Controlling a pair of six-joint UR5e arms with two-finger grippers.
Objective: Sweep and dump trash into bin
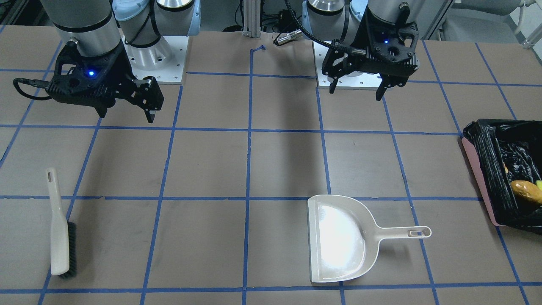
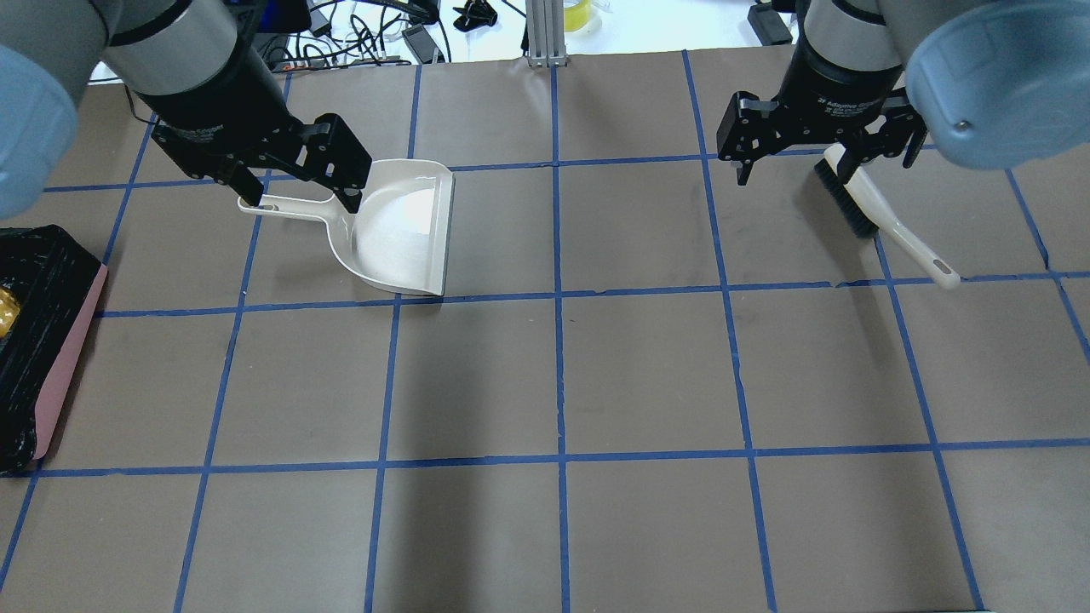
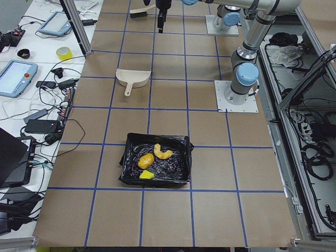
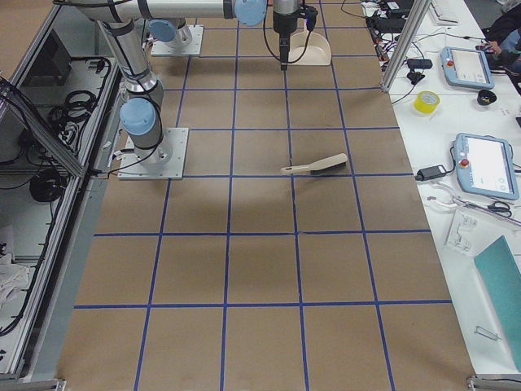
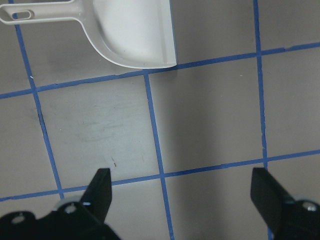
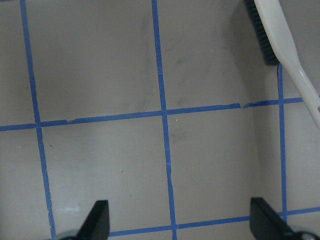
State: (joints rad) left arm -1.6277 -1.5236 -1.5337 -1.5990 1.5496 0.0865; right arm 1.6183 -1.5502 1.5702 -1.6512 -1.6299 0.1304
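The bin [image 3: 181, 157], black-bagged with a pink side, stands at the table's end on my left; it also shows in the front view [image 1: 476, 167] and the overhead view [image 2: 64, 366]. In it lie the trash items: an orange-yellow lump [image 3: 146, 160], a crescent slice [image 3: 163, 153] and a yellow sponge block [image 3: 146, 175]. My left gripper [image 2: 300, 197] is open and empty, raised above the table near the dustpan's handle. My right gripper [image 2: 822, 170] is open and empty, raised near the brush.
The beige dustpan [image 2: 400, 230] lies empty on the table, handle toward the bin. The beige brush [image 2: 886, 221] with dark bristles lies at the right side. Blue tape lines grid the brown table. Both arm bases stand at the robot's edge.
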